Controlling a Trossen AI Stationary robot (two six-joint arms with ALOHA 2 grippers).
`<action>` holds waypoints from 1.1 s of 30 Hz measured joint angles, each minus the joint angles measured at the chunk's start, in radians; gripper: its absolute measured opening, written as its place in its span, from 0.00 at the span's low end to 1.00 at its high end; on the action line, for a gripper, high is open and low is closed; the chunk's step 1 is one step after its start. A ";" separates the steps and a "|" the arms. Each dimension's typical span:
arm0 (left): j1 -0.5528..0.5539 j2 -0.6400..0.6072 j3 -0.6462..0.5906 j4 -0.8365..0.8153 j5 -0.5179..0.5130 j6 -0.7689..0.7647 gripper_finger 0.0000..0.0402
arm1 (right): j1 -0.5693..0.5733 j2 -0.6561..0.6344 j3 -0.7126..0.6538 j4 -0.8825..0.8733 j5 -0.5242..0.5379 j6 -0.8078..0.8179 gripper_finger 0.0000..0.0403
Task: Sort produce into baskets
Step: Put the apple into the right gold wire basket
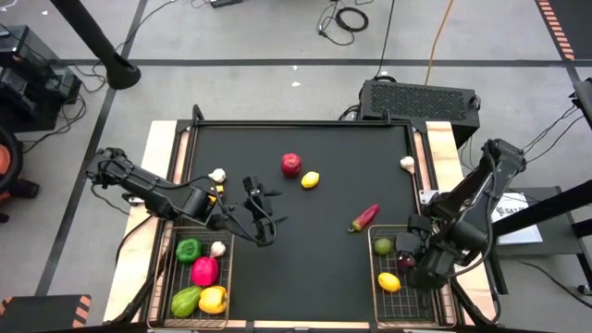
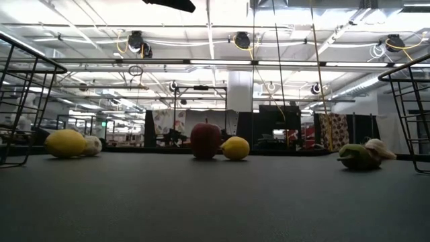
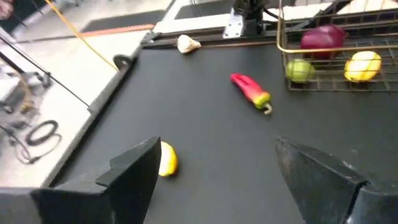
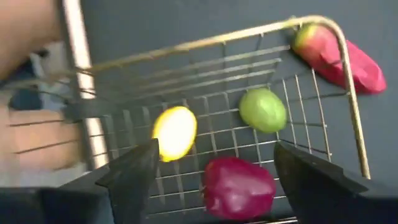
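High view: black matte table (image 1: 305, 250). Left end effector (image 1: 262, 220) hangs over the table just right of the left wire basket (image 1: 165, 277), fingers apart, holding nothing. That basket holds green, pink and yellow peppers and a garlic bulb. Right end effector (image 1: 410, 262) sits over the right wire basket (image 1: 374, 277), above a lime (image 1: 384, 246) and a lemon (image 1: 389, 282). Loose on the table: apple (image 1: 291, 165), lemon (image 1: 311, 179), chili (image 1: 364, 217), garlic at far right (image 1: 407, 164) and at left (image 1: 217, 175). No legible writing.

Low view: apple (image 2: 205, 140) upright at centre, smooth lemon (image 2: 236, 148) touching or just beside it.

Left wrist view: chili (image 3: 250, 91) well beyond the parted fingers (image 3: 134, 171).

Right wrist view: fingers (image 4: 134, 171) apart over the brass-rimmed mesh; a dark red piece (image 4: 238, 186) lies between them, ungripped.
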 joint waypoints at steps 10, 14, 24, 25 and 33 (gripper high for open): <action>0.016 0.001 0.000 0.148 -0.079 0.128 0.80 | -0.031 -0.016 0.299 -0.179 0.510 -0.237 0.67; 0.081 0.001 0.000 0.123 -0.081 0.116 0.80 | -0.066 -0.016 0.313 -0.180 0.799 -0.422 0.64; 0.424 0.028 -0.001 0.086 0.348 0.142 0.80 | -0.254 -0.015 0.187 0.056 0.808 -0.641 0.58; 0.459 0.044 -0.001 0.086 0.374 0.150 0.80 | -0.263 -0.015 0.169 0.098 0.797 -0.665 0.58; 0.624 0.193 -0.002 0.086 0.475 0.142 0.75 | -0.309 -0.015 0.048 0.252 0.778 -0.739 0.55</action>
